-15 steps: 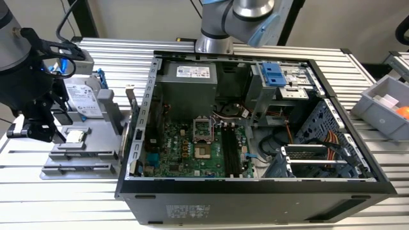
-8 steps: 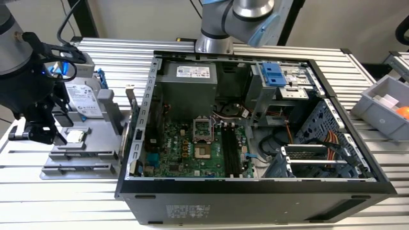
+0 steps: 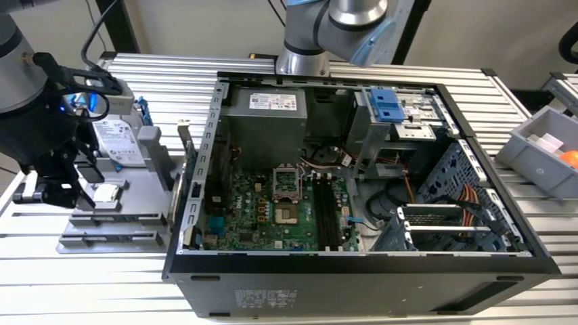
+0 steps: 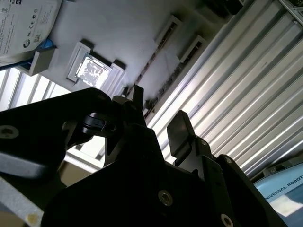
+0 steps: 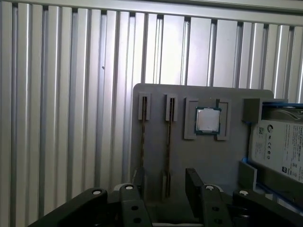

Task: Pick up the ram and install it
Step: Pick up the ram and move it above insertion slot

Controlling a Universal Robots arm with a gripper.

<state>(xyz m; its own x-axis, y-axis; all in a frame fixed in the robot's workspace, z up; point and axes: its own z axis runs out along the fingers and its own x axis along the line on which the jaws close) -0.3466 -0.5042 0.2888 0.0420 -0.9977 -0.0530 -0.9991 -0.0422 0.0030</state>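
Fingers (image 5: 195, 182), black, nearest item in both wrist views. They belong to the gripper (image 5: 165, 173), which stands parted at a moderate width and holds nothing, both fingers higher than a thin board set on edge.

Ram (image 5: 168, 151): that thin board, standing edgewise in a slot of the grey tray (image 5: 213, 161), below the fingers. The tray sits at the exterior view's left, mid-height, well apart from the motherboard (image 3: 262, 210).

Hazards, as judged:
- The second stick (image 5: 143, 142) stands in the neighbouring slot, so a closing stroke off centre could nudge or drag it.
- A board this thin, gripped on its faces, could tilt or slip if the pads meet it unevenly.
- A lift not square to the slot could bind the ram and pull the tray up with it.
- The computer case (image 3: 361, 284) has raised walls that a low carry could strike.

Counts:
- fingers, two
- sticks, probably two, since edge-on each is little more than a line
- square silver chip (image 5: 207, 120), one, in its own recess beside the slots
- hard drive (image 5: 279, 142), one, blue-framed
- tray, one
- case, one, open, centre of the exterior frame
- grey bin (image 3: 542, 152), one, right edge of the exterior frame
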